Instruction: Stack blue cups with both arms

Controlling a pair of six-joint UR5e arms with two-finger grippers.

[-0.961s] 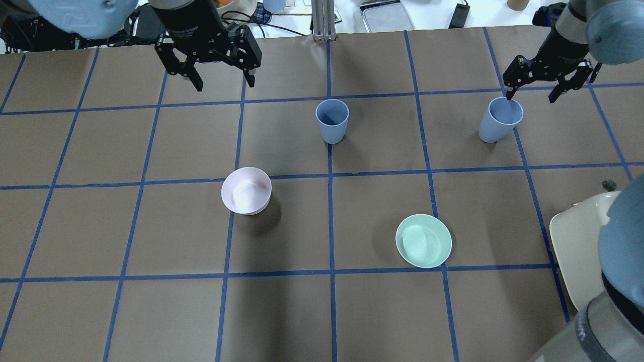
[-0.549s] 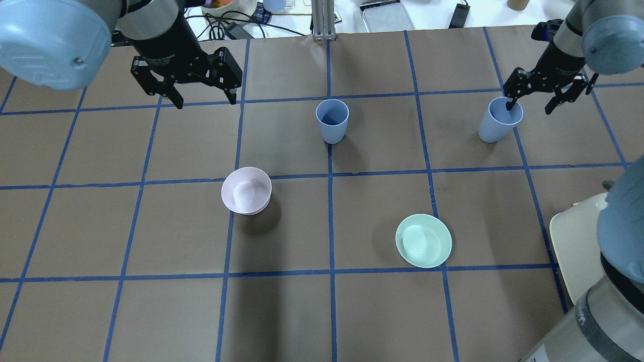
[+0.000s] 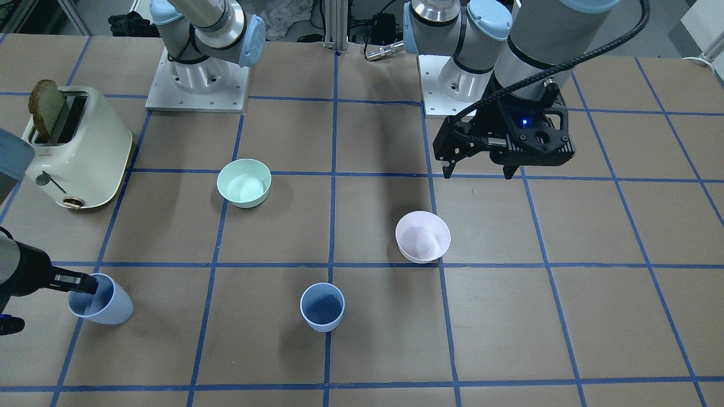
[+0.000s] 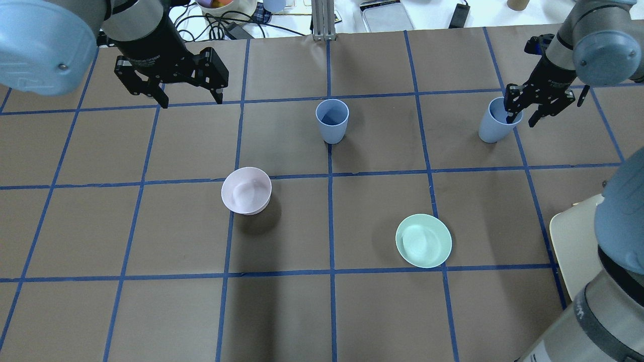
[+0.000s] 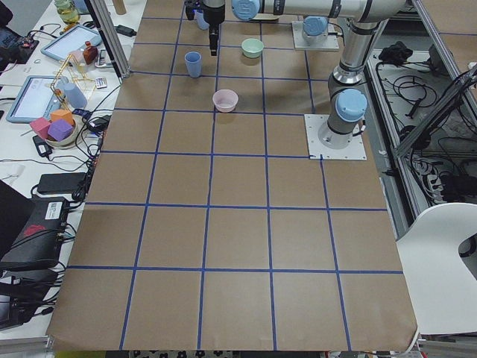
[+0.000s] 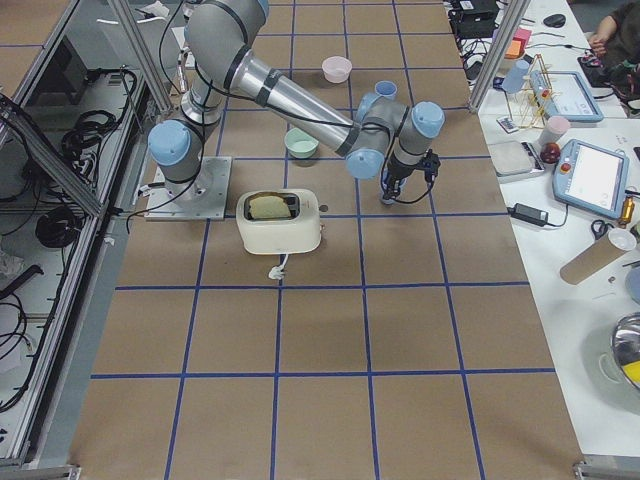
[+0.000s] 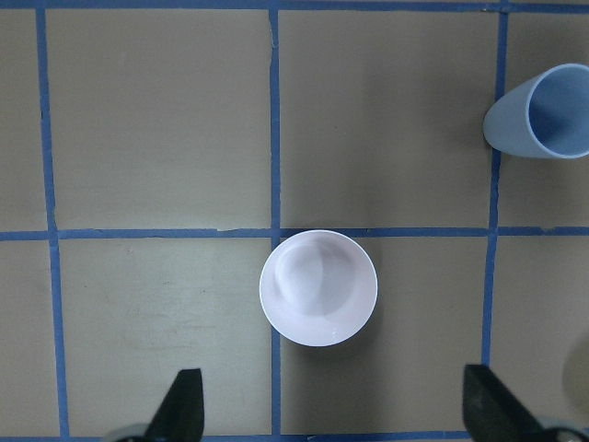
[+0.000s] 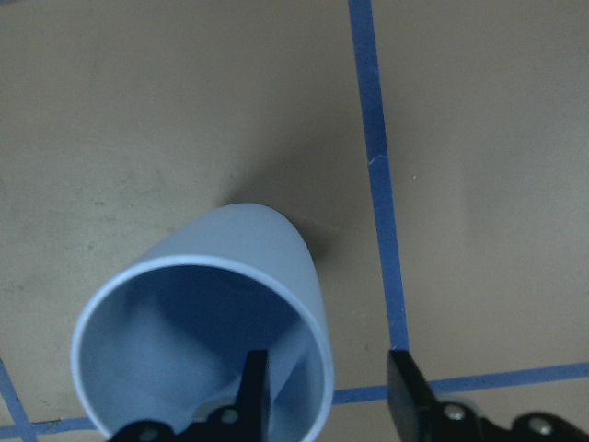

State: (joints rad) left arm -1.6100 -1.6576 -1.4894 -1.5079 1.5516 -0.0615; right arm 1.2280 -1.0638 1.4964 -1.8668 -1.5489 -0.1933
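Now straddling rim of one blue cup (image 4: 490, 130) near far edge of counter (image 4: 382, 311), toward right end, with right fingers (image 8: 253, 387): one inside, one outside, spread, not clamped. Leaving second blue cup (image 4: 332, 123) upright along same edge, nearer middle. Hovering with left fingers (image 7: 181, 410) parted wide, empty.

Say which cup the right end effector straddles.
The overhead view's right-hand cup: the right end effector has one finger inside its rim, one outside. The centre cup stands alone.
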